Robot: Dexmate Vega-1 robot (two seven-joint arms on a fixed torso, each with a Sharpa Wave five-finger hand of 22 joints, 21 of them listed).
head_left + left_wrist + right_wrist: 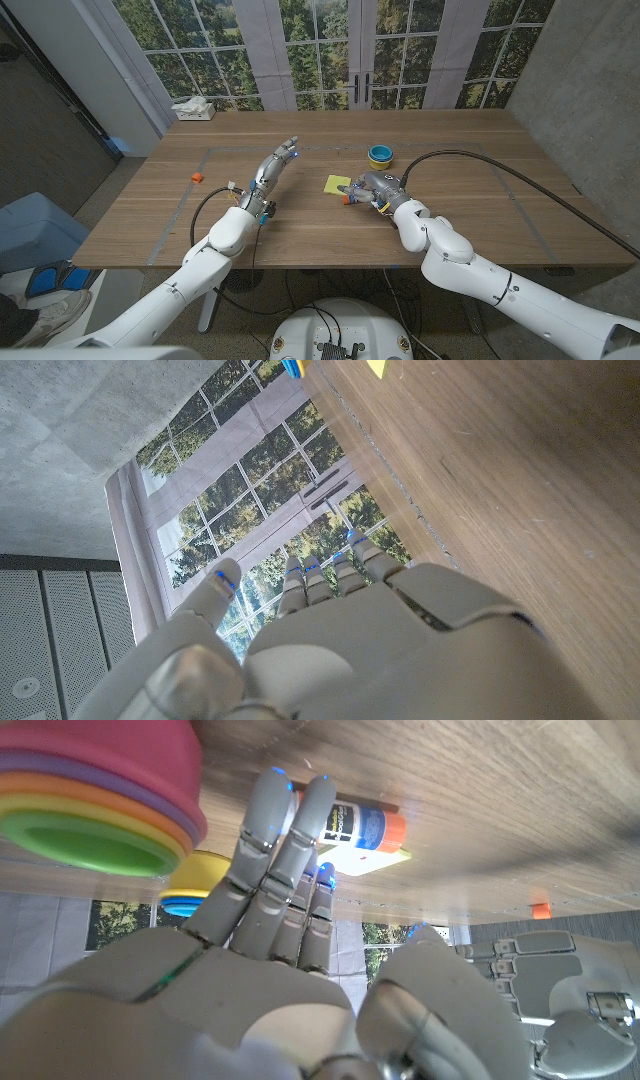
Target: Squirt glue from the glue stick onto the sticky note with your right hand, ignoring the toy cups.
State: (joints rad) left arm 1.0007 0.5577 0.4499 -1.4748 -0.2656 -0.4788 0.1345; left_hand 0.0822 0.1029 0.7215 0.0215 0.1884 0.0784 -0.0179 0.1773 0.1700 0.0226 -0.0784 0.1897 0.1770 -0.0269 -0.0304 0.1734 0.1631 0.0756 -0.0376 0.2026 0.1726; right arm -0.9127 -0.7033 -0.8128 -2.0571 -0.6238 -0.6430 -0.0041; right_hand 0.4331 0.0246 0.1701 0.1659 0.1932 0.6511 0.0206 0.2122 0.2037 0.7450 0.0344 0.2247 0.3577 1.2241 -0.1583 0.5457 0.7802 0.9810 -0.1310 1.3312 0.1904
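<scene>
The glue stick (362, 824) lies on its side on the table (450, 215), a white tube with a blue label and an orange cap. In the right wrist view it sits just past the fingertips (322, 792) of the right hand (372, 187), which reach up to it and touch or nearly touch its body — whether they actually grip it cannot be told. The capped end rests at the edge of the yellow sticky note (337, 185), which lies flat near the table's middle, just beside that hand on the robot's left side.

In the head view the orange cap (347, 199) peeks out from under the right hand, at the note's near edge.

A stack of toy cups (380, 155) — yellow outside, blue within — stands just beyond the right hand, apart from the note. The right wrist view shows more cups (95, 795), pink over purple, orange and green, close beside the hand.

The left hand (274, 168) is raised above the table to the left of the note, fingers straight and apart, holding nothing. A small orange block (197, 177) lies farther left. A tissue box (193, 109) sits at the far left corner.
</scene>
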